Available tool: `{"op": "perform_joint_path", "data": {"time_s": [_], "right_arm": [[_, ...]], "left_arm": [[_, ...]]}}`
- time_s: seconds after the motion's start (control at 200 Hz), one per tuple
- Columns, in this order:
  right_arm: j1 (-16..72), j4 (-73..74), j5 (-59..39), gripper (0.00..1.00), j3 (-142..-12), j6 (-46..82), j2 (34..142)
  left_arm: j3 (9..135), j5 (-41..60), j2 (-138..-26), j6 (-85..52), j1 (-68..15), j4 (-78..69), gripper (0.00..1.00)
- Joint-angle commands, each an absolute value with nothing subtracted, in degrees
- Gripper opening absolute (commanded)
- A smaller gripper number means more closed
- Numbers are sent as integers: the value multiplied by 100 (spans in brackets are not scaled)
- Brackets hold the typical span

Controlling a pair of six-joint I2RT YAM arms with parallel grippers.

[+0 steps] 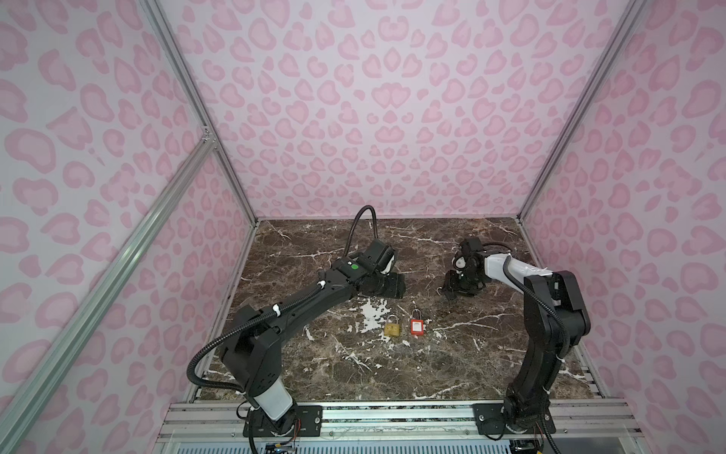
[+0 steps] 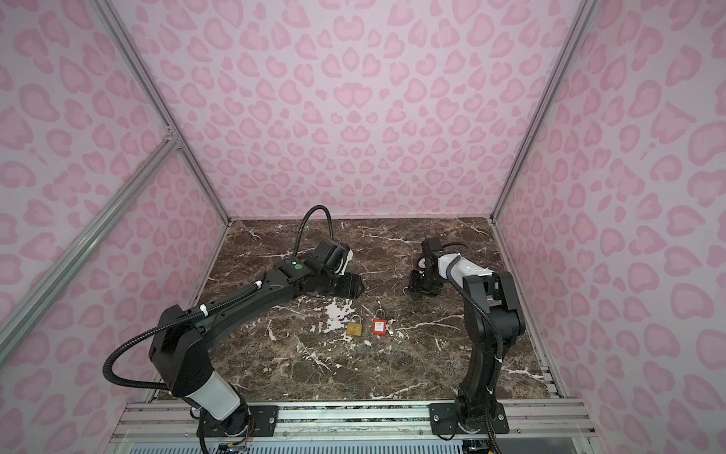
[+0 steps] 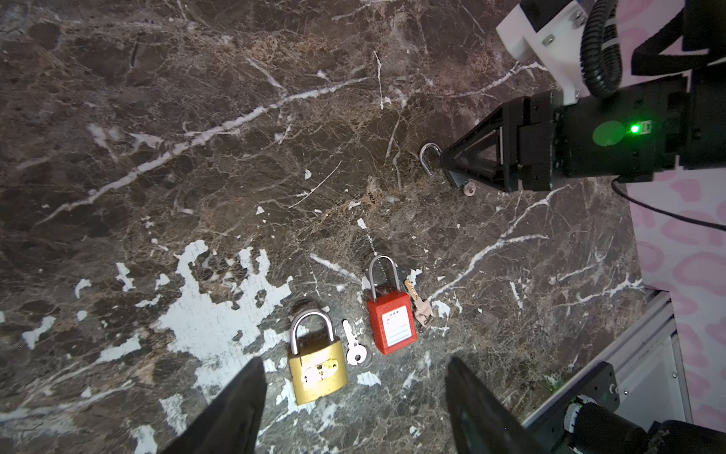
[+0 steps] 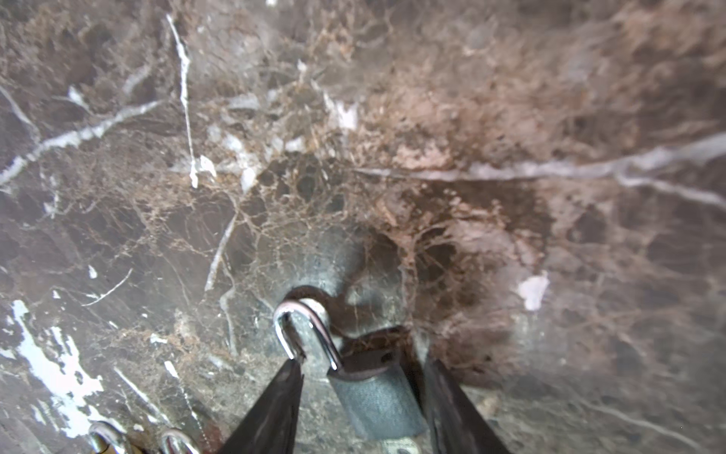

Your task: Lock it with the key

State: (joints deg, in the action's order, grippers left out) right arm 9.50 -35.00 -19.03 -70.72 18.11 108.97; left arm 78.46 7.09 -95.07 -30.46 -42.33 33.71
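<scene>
The right gripper (image 4: 361, 363) stood with its fingers partly apart astride the grey padlock (image 4: 377, 401), whose open shackle (image 4: 298, 318) stuck out past the fingertips. Whether they squeezed the body could not be told, and a small key (image 3: 468, 190) showed just beneath that gripper. The left gripper (image 3: 353, 377) hung spread, holding nothing, with the brass padlock (image 3: 317, 369), a silver key (image 3: 354, 348) and the red padlock (image 3: 393, 326) lying just ahead of its fingertips on the marble table (image 3: 196, 157).

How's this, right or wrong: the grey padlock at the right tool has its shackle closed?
Wrong: the grey padlock at the right tool has its shackle open, its free end out of the body, as the right wrist view shows.
</scene>
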Motion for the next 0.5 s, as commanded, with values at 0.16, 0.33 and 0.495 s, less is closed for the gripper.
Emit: {"op": "perform_joint_path", "data": {"time_s": [0.16,0.33,0.495], "right_arm": [[1098,-3727,-1262,48,-6826,1523,10824],[1167,-3826,-1106,47,-6837,1359,10881],[1336,-3919,-839,49,-6853,1266,10898]], "left_arm": [[7855,799,-9583,-3128,-4226,3201,74],[7849,911,-9642,-3218,-4232,3086,74],[7743,1285,-9763,-3440,-4236,2679,74]]}}
